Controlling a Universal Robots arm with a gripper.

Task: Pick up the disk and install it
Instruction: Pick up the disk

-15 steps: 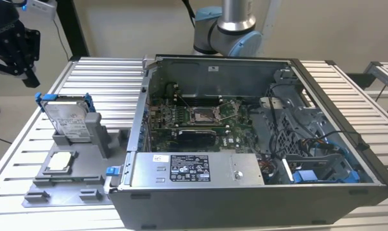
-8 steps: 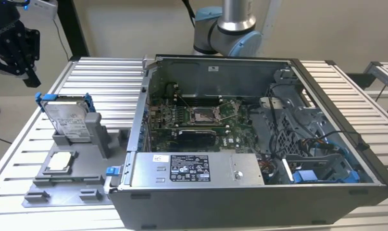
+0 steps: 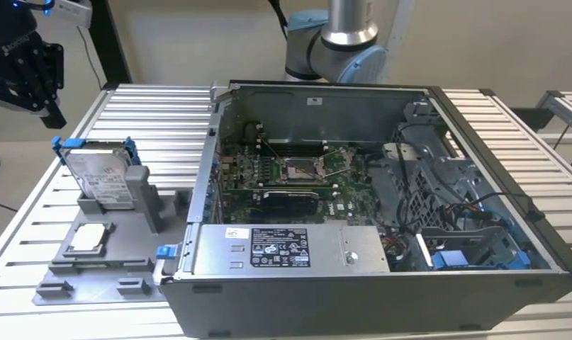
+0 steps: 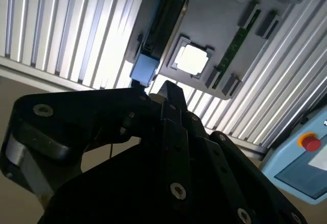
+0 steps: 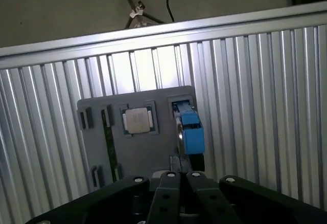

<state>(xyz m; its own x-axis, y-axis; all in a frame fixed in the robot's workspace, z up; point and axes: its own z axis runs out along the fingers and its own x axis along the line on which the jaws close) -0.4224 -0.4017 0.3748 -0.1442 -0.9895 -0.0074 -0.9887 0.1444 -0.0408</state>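
The exterior view puts the empty gripper (image 3: 49,113) above and to the exterior view's left of the disk (image 3: 101,172), upright in its grey holder (image 3: 125,265); the second wrist view shows its jaws apparently closed together; the first wrist view shows the disk (image 5: 191,132) edge-on just beyond them.

Soft, even room light fills the exterior view. The open case (image 3: 314,117) is clearly lit inside, with only mild shade along its near wall, and everything there looks sharp. In the second wrist view the ribbed surface (image 4: 66,29) glares almost white. The chip (image 4: 193,59) is blown out to a blank bright patch, and my fingers (image 4: 173,96) are a dark, underexposed, slightly soft mass. The first wrist view is gentler, though the ribs still shine in bright streaks and my fingers stay nearly black.
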